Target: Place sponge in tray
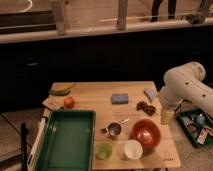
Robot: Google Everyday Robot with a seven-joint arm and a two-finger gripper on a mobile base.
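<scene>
Sponge (119, 98) lies flat on the wooden counter (95, 92), toward its far edge and apart from the green tray (67, 140) at the near left. We see the tool (166, 116) hanging at the counter's right edge, below the white arm (186, 86), well to the right of the sponge, with dark grapes (145, 106) between them. We cannot tell how far the tool is open, nor whether it holds anything.
</scene>
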